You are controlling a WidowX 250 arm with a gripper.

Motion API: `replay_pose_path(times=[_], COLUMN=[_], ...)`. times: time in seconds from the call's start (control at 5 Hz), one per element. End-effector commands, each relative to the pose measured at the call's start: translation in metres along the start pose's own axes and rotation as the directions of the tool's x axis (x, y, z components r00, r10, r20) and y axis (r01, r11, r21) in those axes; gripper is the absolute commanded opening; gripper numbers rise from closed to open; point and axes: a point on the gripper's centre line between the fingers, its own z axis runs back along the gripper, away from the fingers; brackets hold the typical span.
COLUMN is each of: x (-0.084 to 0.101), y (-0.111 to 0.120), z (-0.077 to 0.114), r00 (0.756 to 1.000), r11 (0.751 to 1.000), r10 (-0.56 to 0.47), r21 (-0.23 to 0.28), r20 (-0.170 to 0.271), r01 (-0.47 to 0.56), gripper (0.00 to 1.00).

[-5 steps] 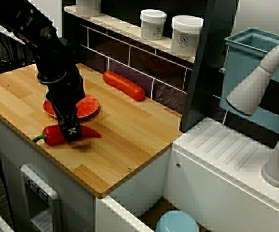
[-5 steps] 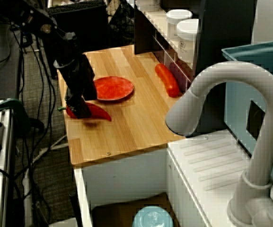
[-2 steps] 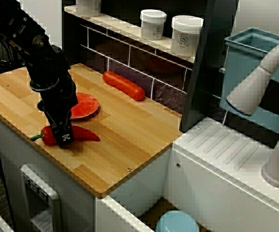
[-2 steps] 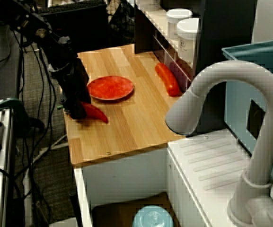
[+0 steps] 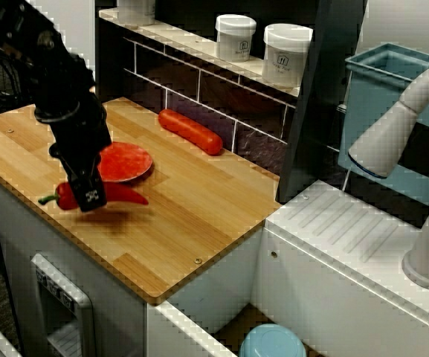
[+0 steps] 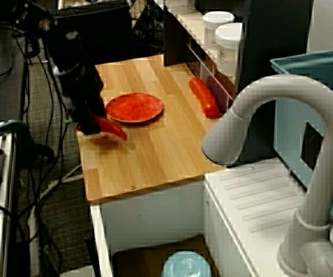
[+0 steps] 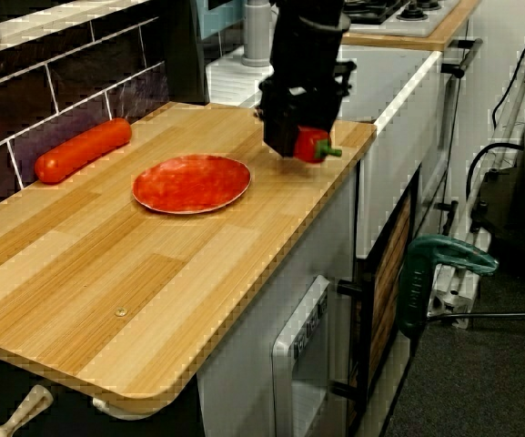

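Observation:
My black gripper [image 5: 89,196] is shut on a red chili pepper [image 5: 127,195] and holds it a little above the wooden counter [image 5: 199,216], with a shadow beneath. The pepper's green stem [image 5: 47,199] points toward the counter's front edge. In the view over the faucet the gripper [image 6: 91,123] hangs just left of a red plate [image 6: 134,107], with the pepper [image 6: 113,129] pointing right. The view along the counter shows the gripper [image 7: 289,138] and the pepper [image 7: 311,146] near the counter's far corner, beyond the plate [image 7: 192,182].
A long red sausage [image 5: 190,131] lies against the tiled back wall. White jars [image 5: 286,53] stand on the shelf above. A dark post, a sink top, a faucet [image 5: 392,134] and a blue bin [image 5: 381,82] lie to the right. A green clamp [image 7: 439,264] sits beside the counter.
The gripper has risen off the counter with the pepper in it and shifted left toward the front edge. The plate and the sausage have stayed put.

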Motion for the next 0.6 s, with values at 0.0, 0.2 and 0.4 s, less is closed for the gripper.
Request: replay_pose_path(times=[0.0, 0.2, 0.4], x=[0.024, 0.026, 0.026], y=[0.036, 0.061, 0.089], z=[0.056, 0.063, 0.065], r00=[0.994, 0.989, 0.983], r11=[0.999, 0.999, 0.999], r10=[0.014, 0.027, 0.054], r21=[-0.043, -0.031, -0.017], r20=[0.11, 0.145, 0.175], r01=[-0.01, -0.023, -0.052], gripper=[0.0, 0.0, 0.0])
